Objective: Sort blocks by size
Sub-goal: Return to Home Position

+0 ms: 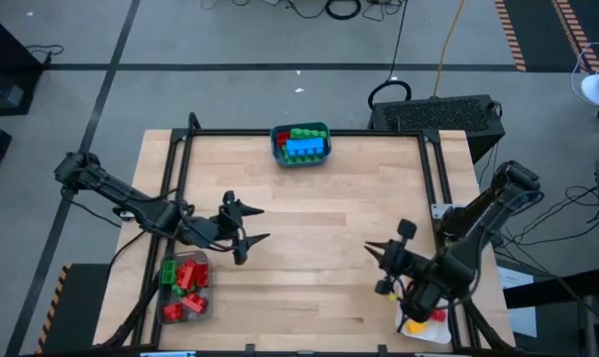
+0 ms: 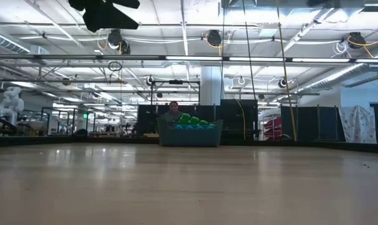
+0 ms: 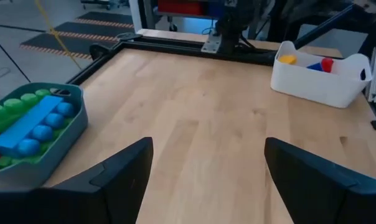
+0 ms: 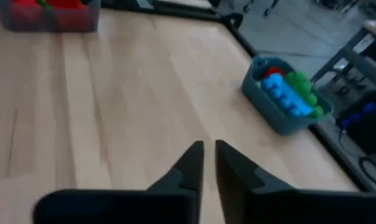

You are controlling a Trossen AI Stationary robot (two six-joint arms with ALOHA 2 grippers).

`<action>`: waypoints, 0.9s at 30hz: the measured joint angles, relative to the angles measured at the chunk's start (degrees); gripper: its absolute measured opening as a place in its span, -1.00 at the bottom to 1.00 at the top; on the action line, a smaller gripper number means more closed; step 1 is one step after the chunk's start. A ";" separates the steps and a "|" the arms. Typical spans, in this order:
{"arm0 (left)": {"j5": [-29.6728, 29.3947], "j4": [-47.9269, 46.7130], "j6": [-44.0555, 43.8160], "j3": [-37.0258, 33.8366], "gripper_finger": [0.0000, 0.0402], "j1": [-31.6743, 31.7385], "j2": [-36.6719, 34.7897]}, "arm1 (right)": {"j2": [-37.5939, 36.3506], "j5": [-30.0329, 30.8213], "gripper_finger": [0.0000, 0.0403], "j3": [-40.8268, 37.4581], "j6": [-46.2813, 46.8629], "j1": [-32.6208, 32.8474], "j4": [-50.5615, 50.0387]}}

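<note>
The blocks lie in three containers. A teal bin (image 1: 299, 145) at the table's far edge holds blue, green and red blocks (image 3: 32, 124). A clear tub (image 1: 185, 288) at the near left holds red and green ones. A white tray (image 3: 319, 78) at the near right holds yellow, red and blue ones. My left gripper (image 1: 260, 224) is open and empty above the bare table, left of centre. My right gripper (image 1: 371, 250) is shut and empty above the table near the white tray; its fingertips (image 4: 208, 149) point toward the table's left.
A dark frame (image 1: 309, 132) runs round the wooden table top. The low view shows the teal bin (image 2: 189, 132) at the far edge and a person (image 2: 172, 112) beyond it. Bare wood (image 1: 319, 218) lies between the two grippers.
</note>
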 joint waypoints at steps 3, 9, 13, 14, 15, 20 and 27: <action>-1.12 -0.18 0.90 0.00 0.55 0.04 0.21 | -0.02 0.39 -0.98 0.00 -8.31 -2.95 6.58; -1.46 -0.42 1.10 0.00 0.55 0.04 0.29 | -0.11 -4.53 -0.98 -0.02 -28.99 -9.84 25.09; -1.64 -0.93 -1.18 -0.64 0.55 0.04 0.27 | -0.11 -11.42 -0.98 -0.02 -43.82 -14.32 38.39; -2.25 -1.00 -1.86 -1.01 0.55 0.04 0.28 | -0.11 -13.29 -0.98 -0.02 -47.53 -15.42 41.78; -2.97 -1.09 -1.90 -1.39 0.55 0.04 0.28 | -0.11 -14.93 -0.98 -0.02 -50.65 -16.39 44.99; -4.67 -0.73 -2.13 -3.49 0.55 -0.02 0.30 | -0.13 -26.87 -1.00 -0.05 -60.63 -21.09 56.27; -7.03 0.08 -2.18 -5.62 0.49 -1.92 0.30 | -1.66 -39.39 -1.00 -8.30 -61.77 -30.09 69.31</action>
